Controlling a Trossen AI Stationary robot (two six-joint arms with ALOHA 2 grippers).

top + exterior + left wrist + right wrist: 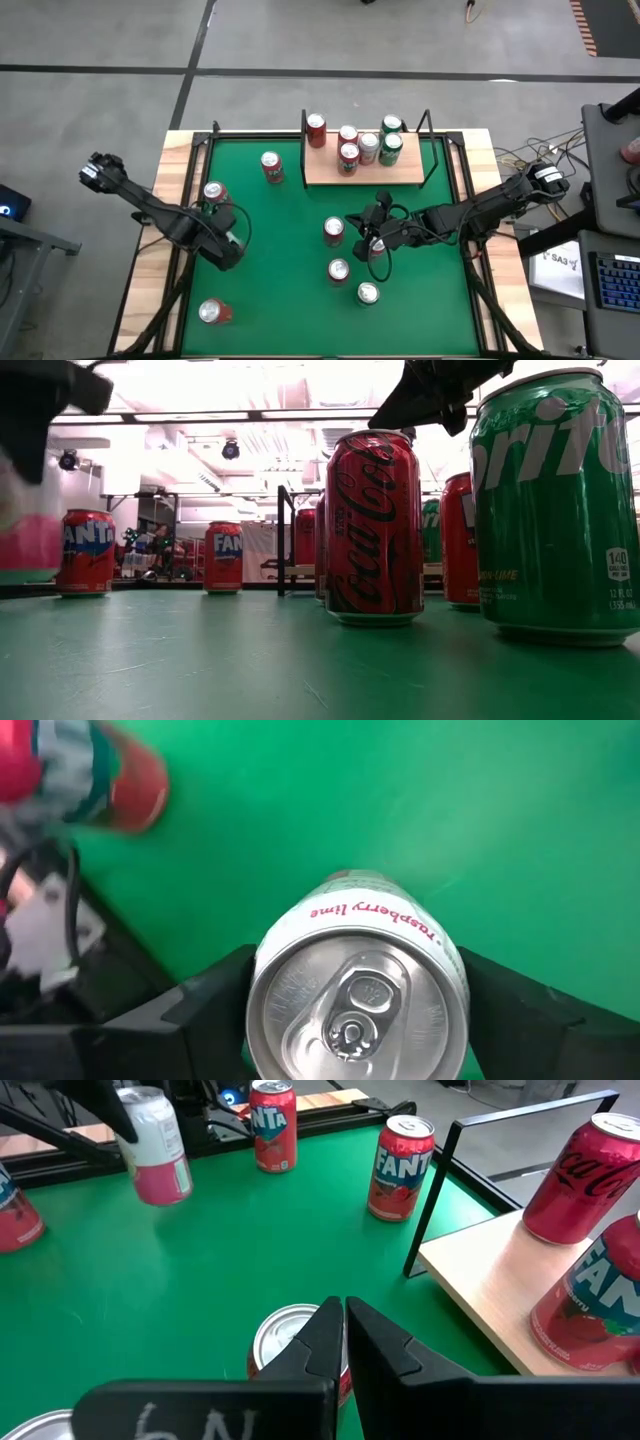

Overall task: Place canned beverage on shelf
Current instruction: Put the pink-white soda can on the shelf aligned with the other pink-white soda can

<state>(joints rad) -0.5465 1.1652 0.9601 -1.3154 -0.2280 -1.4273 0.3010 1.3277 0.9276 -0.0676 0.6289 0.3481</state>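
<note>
Nearest the low camera stands a green Sprite can [556,505] on the green felt tabletop [200,660], with a red Coca-Cola can [374,525] just beside it and farther back. From above, four loose cans sit in the middle of the tabletop [280,300]: a silver-topped can [368,293] nearest the front edge, another [338,270] behind it, a third [333,231] behind that, and a fourth partly under the right tool. A lone red can [212,312] sits at the front left corner. The right tool [372,243] hovers among the middle cans, its fingers [322,1342] pressed together with nothing between them, over a can top [280,1335]. The left tool [229,243] is over the left side of the tabletop, its dark fingers [215,995] set on either side of a white-and-pink can lettered "raspberry lime" [357,990]; in the right wrist view that can [155,1146] hangs tilted, clear of the felt, so the left tool holds it. A red Fanta can [214,193] stands close behind the left tool, another red Fanta can [271,166] farther back. At the back of the tabletop is the shelf [325,170], a light tan wood board with thin black metal uprights; six cans stand on it in red, green and silver, among them a red Coca-Cola can [585,1176] at its left end. The raspberry lime can is well apart from the shelf.
</note>
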